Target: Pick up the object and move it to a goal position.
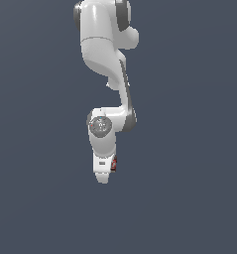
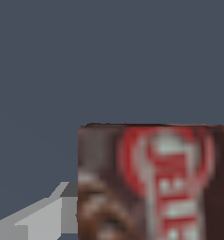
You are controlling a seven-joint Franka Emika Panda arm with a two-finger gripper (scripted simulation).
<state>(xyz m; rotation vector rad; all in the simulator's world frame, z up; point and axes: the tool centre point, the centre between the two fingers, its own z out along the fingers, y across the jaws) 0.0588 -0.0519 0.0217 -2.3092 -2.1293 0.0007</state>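
Arm: white Franka [image 1: 106, 59], comes down from top centre of the exterior view, bends at a grey-capped joint mid-frame, wrist pointing down.
Tool: [image 1: 103, 177] just below frame centre in exterior view, white, fingertips pointing down. Jaws themselves too small to make out there; in the wrist view one light grey finger [image 2: 36, 218] shows at lower left, touching the box's edge. Looks clamped on the box w/ the box off the ground, held up in the air.
Box: small dark brown box [image 2: 153, 183], fills lower right of the wrist view; in exterior view only a thin dark/red sliver [image 1: 114, 163] at the tool's side, exterior view's right.
Label: red ring w/ white inside, red block letters running sideways, approx. "TE.." – too blurred to read, brand can't tell. Brown mottled patch at the box's lower left corner.
Background: plain flat grey-blue in both views [image 1: 189, 149], no worktop edge visible.
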